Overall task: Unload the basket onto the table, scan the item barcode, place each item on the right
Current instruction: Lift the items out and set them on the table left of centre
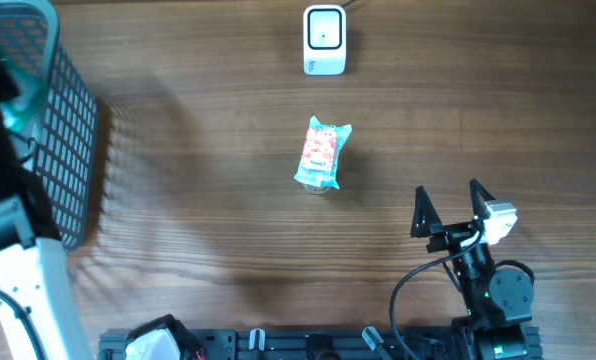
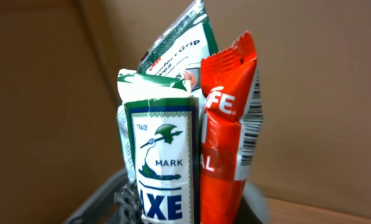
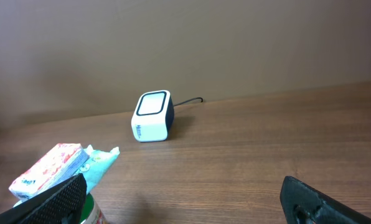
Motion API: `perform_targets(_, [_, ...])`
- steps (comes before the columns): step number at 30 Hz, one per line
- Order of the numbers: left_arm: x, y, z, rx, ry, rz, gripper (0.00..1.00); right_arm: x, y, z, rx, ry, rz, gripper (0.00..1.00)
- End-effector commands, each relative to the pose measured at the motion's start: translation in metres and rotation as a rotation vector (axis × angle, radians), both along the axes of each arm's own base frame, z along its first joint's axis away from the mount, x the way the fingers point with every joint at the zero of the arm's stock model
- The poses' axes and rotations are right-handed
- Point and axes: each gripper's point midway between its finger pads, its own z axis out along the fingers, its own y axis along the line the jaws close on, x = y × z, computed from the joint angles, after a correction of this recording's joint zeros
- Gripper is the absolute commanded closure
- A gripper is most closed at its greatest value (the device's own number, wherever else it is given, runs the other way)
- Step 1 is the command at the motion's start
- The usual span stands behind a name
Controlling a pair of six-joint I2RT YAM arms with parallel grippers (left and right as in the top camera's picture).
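Step in hand, as judged: left arm carrying packets, with no scan under way. Snack packet (image 1: pixel 323 155), pink and teal, lies on top of a can on the table (image 1: pixel 198 210). It sits between the scanner (image 1: pixel 324 40) at the far edge and the right fingers (image 1: pixel 419 215) at the near side, touching neither. Scanner window faces up.

Right fingers: spread fully wide, empty, touching nothing. The right wrist view looks along the table, with the packet low on the left and the scanner beyond it. Fingers are near the packet, not around it.

Left arm (image 1: pixel 13 250) is over by the wire basket (image 1: pixel 68 130). Left fingers are nearly closed. The left wrist view is filled by upright packets close to the lens:
- a white-and-green packet (image 2: pixel 164 149)
- an orange-red packet (image 2: pixel 226 137) with a barcode down its edge
- a third packet (image 2: pixel 179 43) behind them

The nearly closed fingers hold these.

Next move, as judged: left fingers open to let go of what they hold. No barcode shows on the snack packet's upper face, so it will probably need turning.
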Motion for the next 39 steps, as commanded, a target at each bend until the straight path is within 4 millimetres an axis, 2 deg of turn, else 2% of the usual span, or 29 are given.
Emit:
perform_targets(1, [0.004,-0.039,0.000,-0.021,0.019,-0.031,0.96,0.000,-0.001,0.001,0.000,-0.007,-0.002,0.00])
perform_targets(4, [0.014,-0.077,-0.027,-0.041,0.128,-0.120,0.96,0.000,-0.001,0.001,0.000,-0.007,-0.002,0.00])
perform_targets(6, [0.018,-0.106,-0.056,-0.053,0.242,-0.190,0.96,0.000,-0.001,0.001,0.000,-0.007,-0.002,0.00])
perform_targets(9, [0.019,-0.139,-0.096,-0.123,0.382,-0.253,0.96,0.000,-0.001,0.001,0.000,-0.007,-0.002,0.00])
perform_targets(13, [0.014,-0.172,-0.167,-0.248,0.625,-0.278,0.96,0.000,-0.001,0.001,0.000,-0.007,-0.002,0.00])
perform_targets(14, [0.011,-0.181,-0.201,-0.278,0.745,-0.267,0.96,0.000,-0.001,0.001,0.000,-0.007,-0.002,0.00])
perform_targets(17, [0.011,-0.191,-0.254,-0.289,0.901,-0.249,0.96,0.000,-0.001,0.001,0.000,-0.007,-0.002,0.00])
perform_targets(21, [0.011,-0.204,-0.338,-0.264,1.109,-0.234,0.96,0.000,-0.001,0.001,0.000,-0.007,-0.002,0.00])
perform_targets(25, [0.008,-0.212,-0.399,-0.243,1.232,-0.224,0.96,0.000,-0.001,0.001,0.000,-0.007,-0.002,0.00])
perform_targets(27, [0.005,-0.214,-0.418,-0.235,1.280,-0.220,0.96,0.000,-0.001,0.001,0.000,-0.007,-0.002,0.00])
perform_targets(30, [0.000,-0.218,-0.434,-0.232,1.329,-0.224,0.81,0.000,-0.001,0.001,0.000,-0.007,-0.002,0.00])
perform_targets(33, [0.001,-0.220,-0.431,-0.239,1.322,-0.232,0.72,0.000,-0.001,0.001,0.000,-0.007,-0.002,0.00])
perform_targets(35, [0.001,-0.220,-0.427,-0.240,1.312,-0.235,0.76,0.000,-0.001,0.001,0.000,-0.007,-0.002,0.00])
perform_targets(36, [0.001,-0.220,-0.424,-0.241,1.308,-0.237,0.00,0.000,-0.001,0.001,0.000,-0.007,-0.002,0.00])
perform_targets(39, [-0.002,-0.222,-0.411,-0.256,1.295,-0.251,0.00,0.000,-0.001,0.001,0.000,-0.007,-0.002,0.00])
